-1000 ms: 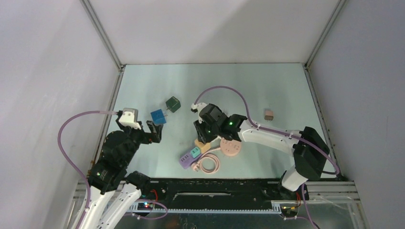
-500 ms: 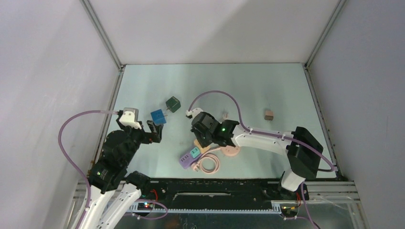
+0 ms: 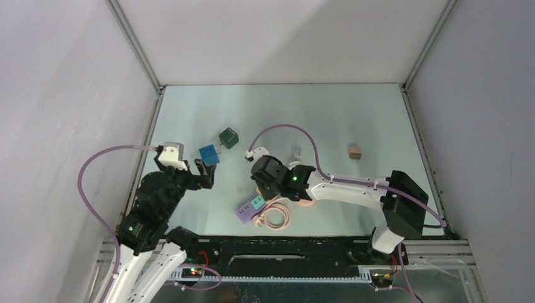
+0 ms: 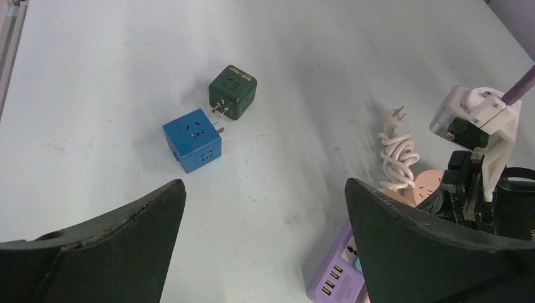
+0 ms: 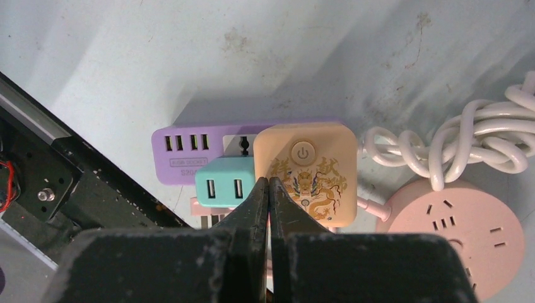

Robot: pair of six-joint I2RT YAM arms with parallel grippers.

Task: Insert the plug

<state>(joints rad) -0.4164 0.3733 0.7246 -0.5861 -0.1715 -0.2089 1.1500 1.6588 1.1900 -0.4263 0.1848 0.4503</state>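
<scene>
- One thing changes over the last second: the right arm shifts slightly toward the near edge, and the right gripper [image 5: 269, 183] still sits over the purple plastic power strip [image 5: 189, 154].
- Its fingers are pinched together with nothing between them, tips at the edge of the peach square plug with the gold dragon print [image 5: 315, 170]. That plug sits on the strip, touching the small teal USB adapter [image 5: 224, 186].
- My guess is it's pushing the plug home, but I can't tell if the prongs are fully in.
- The left gripper [image 4: 263, 183] hasn't budged: spread wide, holding nothing.
- Count:
  - one strip, one peach plug, one teal adapter
  - one round pink socket puck [image 5: 460, 221]
  - one knotted white cable [image 5: 454, 142]
  - two cube adapters: blue cube [image 4: 192, 140] and dark green cube [image 4: 233, 91]
  - one small brownish plug [image 3: 355, 151], well apart from the rest
</scene>
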